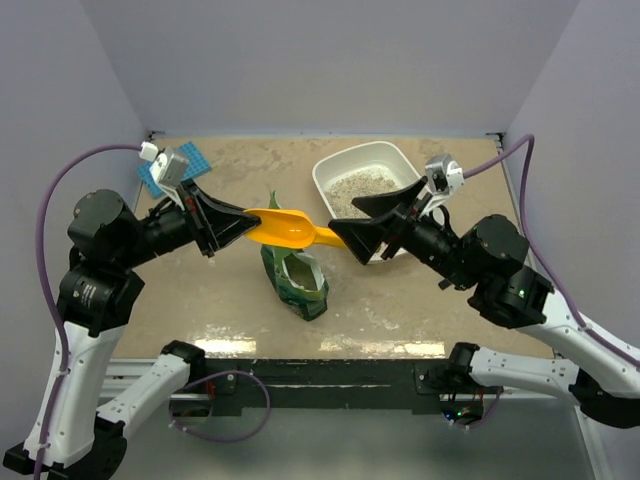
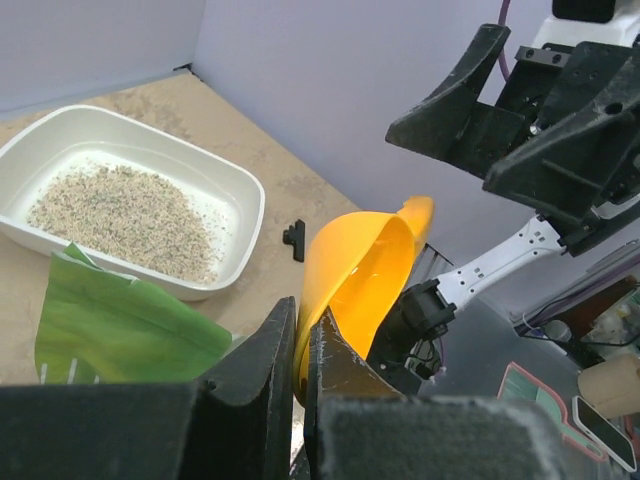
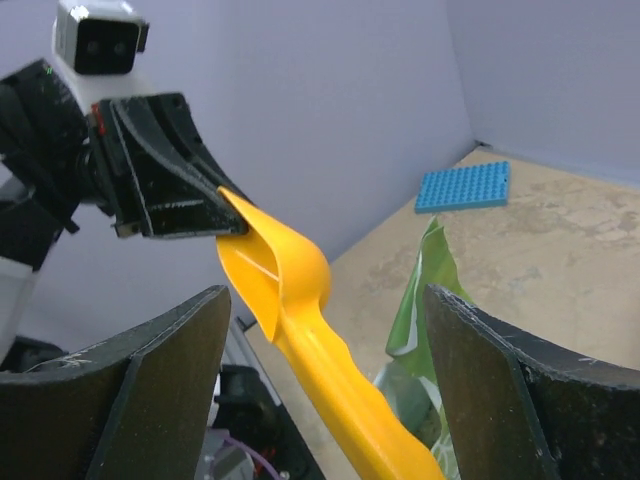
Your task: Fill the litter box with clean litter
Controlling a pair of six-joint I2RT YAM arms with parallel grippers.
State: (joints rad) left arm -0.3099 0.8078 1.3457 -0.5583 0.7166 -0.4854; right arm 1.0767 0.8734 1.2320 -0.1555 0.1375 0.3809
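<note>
The white litter box (image 1: 325,172) stands at the back right, with a thin layer of clean litter (image 1: 360,184) inside; in the left wrist view the box (image 2: 252,203) and its litter (image 2: 120,215) show at the left. An orange scoop (image 1: 285,229) hangs level above a green bag (image 1: 296,282). My left gripper (image 1: 243,225) is shut on the rim of the scoop's bowl (image 2: 360,275). My right gripper (image 1: 345,220) stands open, and the scoop's handle (image 3: 330,375) runs between its wide-apart fingers (image 3: 170,385) without a visible grip. The scoop looks empty.
A blue gridded mat (image 1: 195,158) lies at the back left, partly behind my left wrist, and shows as well in the right wrist view (image 3: 465,187). The green bag (image 3: 420,300) stands open below the scoop. A small black piece (image 2: 294,240) lies on the table near the box.
</note>
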